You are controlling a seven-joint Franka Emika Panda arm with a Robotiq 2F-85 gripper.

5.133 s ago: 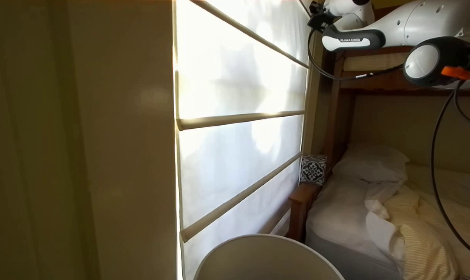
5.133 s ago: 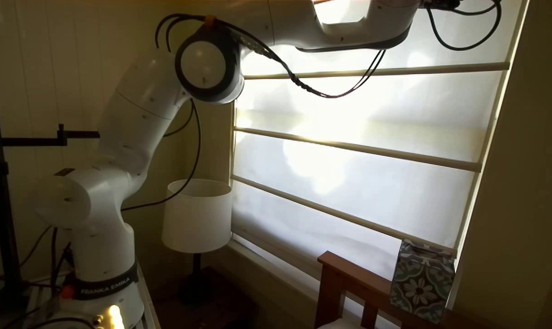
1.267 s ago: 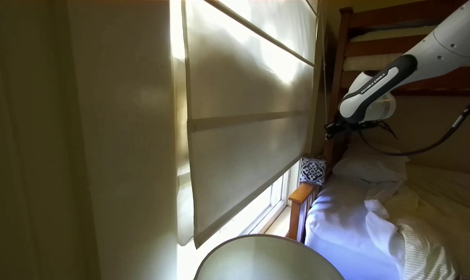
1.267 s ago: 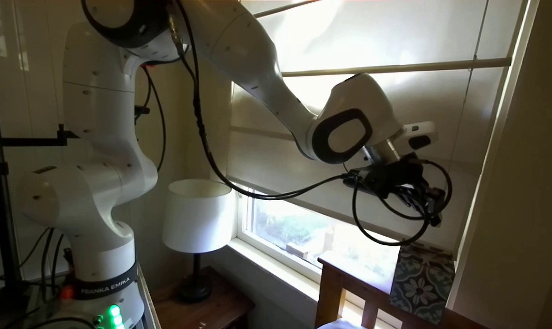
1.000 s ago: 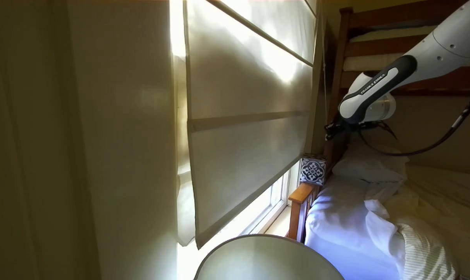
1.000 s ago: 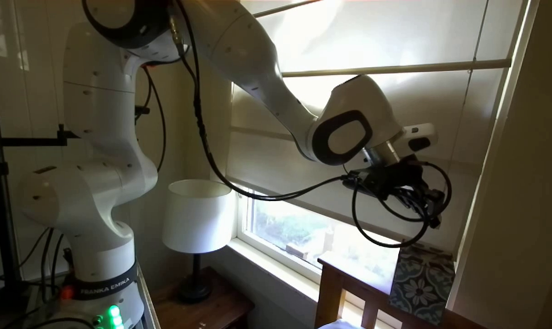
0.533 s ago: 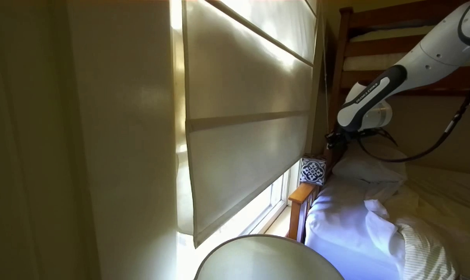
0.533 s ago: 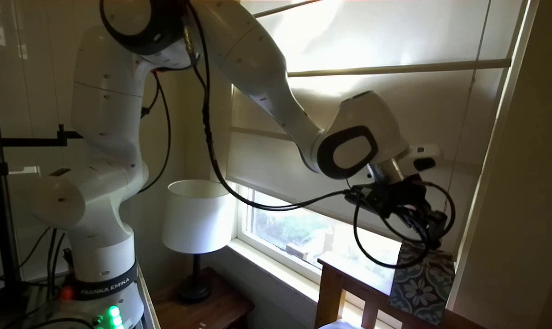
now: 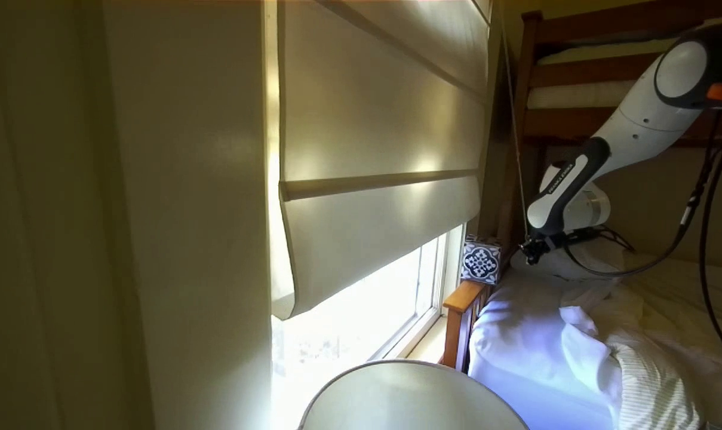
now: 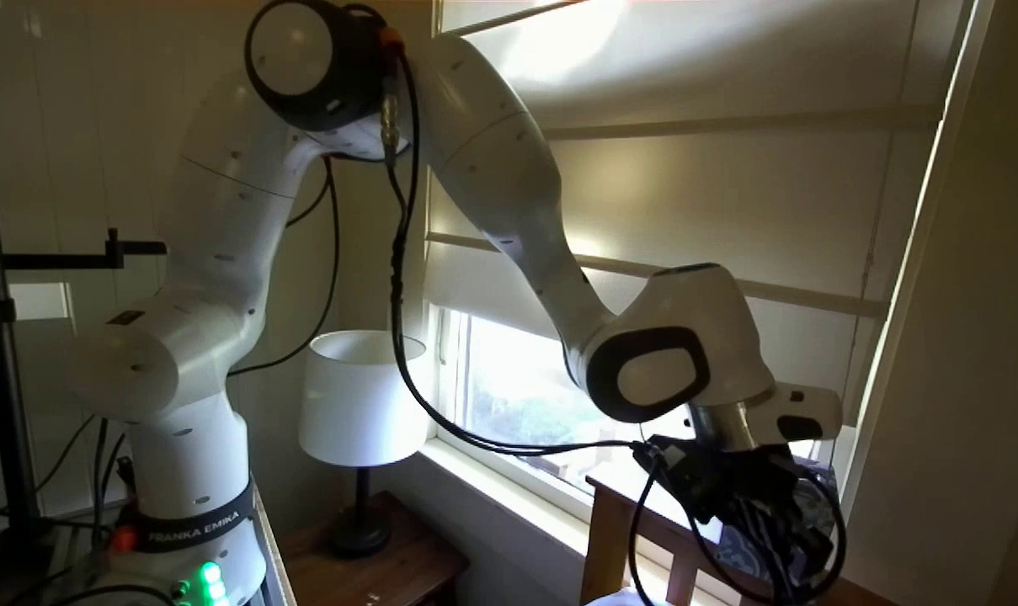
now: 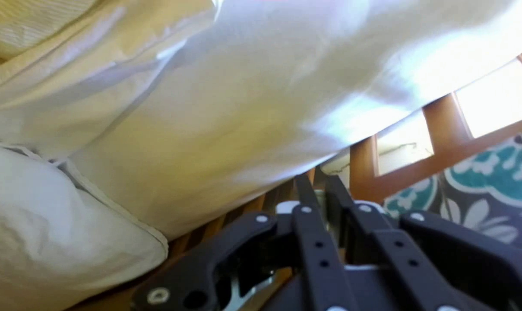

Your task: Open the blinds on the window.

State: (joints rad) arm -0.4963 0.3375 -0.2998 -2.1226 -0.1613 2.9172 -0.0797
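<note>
The blinds (image 9: 384, 131) hang partly raised over the window (image 10: 517, 396), lower edge above the sill (image 10: 509, 501); daylight shows beneath in both exterior views. The cord (image 9: 517, 140) slants down into the gripper (image 11: 317, 181), whose fingers (image 11: 310, 229) stand narrow and hold it. A patterned box (image 9: 481, 263) stands near the bed (image 9: 546, 340); a lamp (image 10: 364, 404) stands near the window.

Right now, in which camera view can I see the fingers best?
The wrist view: there the fingers are large and near, both tips visible. In both exterior views they are small, dark and hard to pick out; in an exterior view a cord runs down toward them.
</note>
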